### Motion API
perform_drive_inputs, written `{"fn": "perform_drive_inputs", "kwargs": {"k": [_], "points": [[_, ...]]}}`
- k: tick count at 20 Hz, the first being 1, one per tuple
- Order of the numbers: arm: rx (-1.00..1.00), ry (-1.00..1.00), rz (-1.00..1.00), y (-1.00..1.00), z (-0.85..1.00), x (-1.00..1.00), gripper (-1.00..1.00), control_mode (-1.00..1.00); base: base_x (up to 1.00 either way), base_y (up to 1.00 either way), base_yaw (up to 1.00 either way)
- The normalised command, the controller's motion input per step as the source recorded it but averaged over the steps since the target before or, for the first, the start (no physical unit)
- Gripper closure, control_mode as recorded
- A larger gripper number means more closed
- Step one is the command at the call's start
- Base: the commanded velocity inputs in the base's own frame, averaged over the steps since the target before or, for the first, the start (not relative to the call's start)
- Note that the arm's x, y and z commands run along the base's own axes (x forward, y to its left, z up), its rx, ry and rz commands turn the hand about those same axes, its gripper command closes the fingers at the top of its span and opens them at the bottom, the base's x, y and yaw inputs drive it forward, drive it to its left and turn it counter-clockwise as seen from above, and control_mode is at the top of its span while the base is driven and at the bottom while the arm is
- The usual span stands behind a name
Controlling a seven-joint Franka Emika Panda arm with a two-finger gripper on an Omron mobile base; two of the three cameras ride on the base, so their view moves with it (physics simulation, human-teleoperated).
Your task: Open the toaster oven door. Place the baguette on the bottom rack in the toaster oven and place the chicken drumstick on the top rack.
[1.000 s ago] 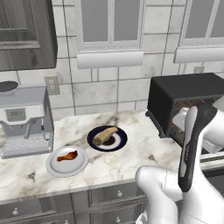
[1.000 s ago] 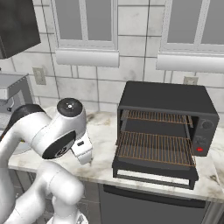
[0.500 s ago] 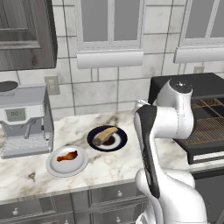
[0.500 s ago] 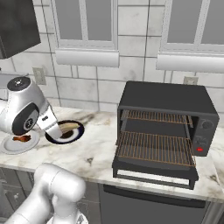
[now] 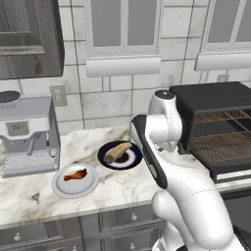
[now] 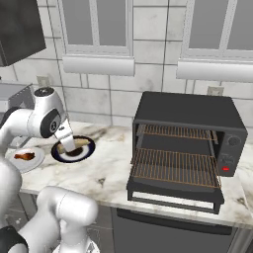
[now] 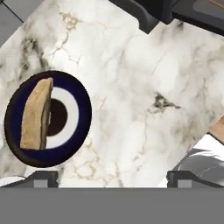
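Gripper (image 7: 111, 177): I see its two dark finger tips set wide apart at the bottom of the hand view, holding nothing. At left of that frame, the tan baguette piece (image 7: 36, 114) lies on a dark blue round plate with a white ring (image 7: 78, 114) on the marble counter (image 7: 144, 96), left of the tips.

Tan baguette (image 7: 36, 113), navy-rimmed plate (image 7: 81, 114), white grey-veined marble counter (image 7: 144, 109)

Black toaster oven (image 6: 190, 128) with door (image 6: 173, 192) dropped open, two wire racks showing.
Tan baguette (image 5: 118, 151) lies on a dark plate; brown chicken drumstick (image 5: 75, 174) on a white plate, left of it.
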Motion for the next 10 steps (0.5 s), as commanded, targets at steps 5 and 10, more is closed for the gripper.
{"fn": "perform_drive_inputs", "kwargs": {"k": [5,10], "points": [[0.03,0.12,-0.12,0.15,-0.42,0.52,-1.00,-1.00,0.00,0.00,0.00],[0.07,0.04,-0.01,0.13,-0.20,0.63,-1.00,-1.00,0.00,0.00,0.00]]}}
